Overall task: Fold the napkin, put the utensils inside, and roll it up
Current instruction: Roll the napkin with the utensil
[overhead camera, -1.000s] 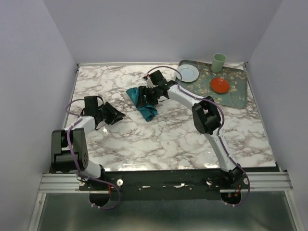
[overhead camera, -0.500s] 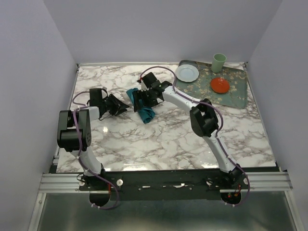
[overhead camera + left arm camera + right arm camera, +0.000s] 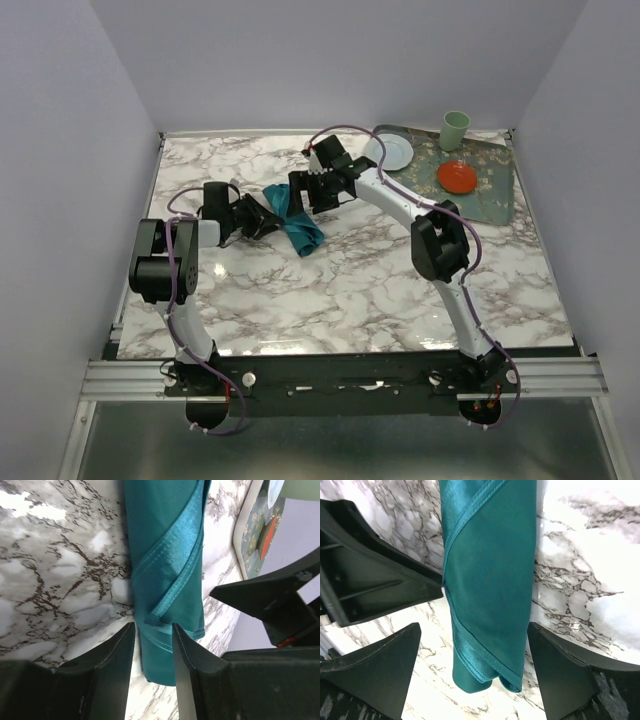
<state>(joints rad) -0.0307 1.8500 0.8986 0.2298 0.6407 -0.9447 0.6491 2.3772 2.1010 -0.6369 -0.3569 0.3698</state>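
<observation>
The teal napkin [image 3: 300, 230] lies rolled into a tube on the marble table. No utensil shows in any view. My left gripper [image 3: 264, 222] is at the roll's left side. In the left wrist view the left gripper [image 3: 152, 640] has its jaws a little apart, with one end of the napkin [image 3: 165, 555] between them. My right gripper [image 3: 299, 197] is over the roll's far end. In the right wrist view the right gripper [image 3: 472, 645] is wide open and straddles the napkin [image 3: 490, 575] without touching it.
A patterned grey-green tray [image 3: 492, 198] lies at the back right. It holds a white plate [image 3: 393, 153], a red dish [image 3: 456, 177] and a green cup [image 3: 455, 129]. The tray's edge also shows in the left wrist view [image 3: 245, 535].
My left gripper has moved right across the table until its fingers reach the napkin roll. My right gripper has shifted slightly back and right, staying over the roll.
</observation>
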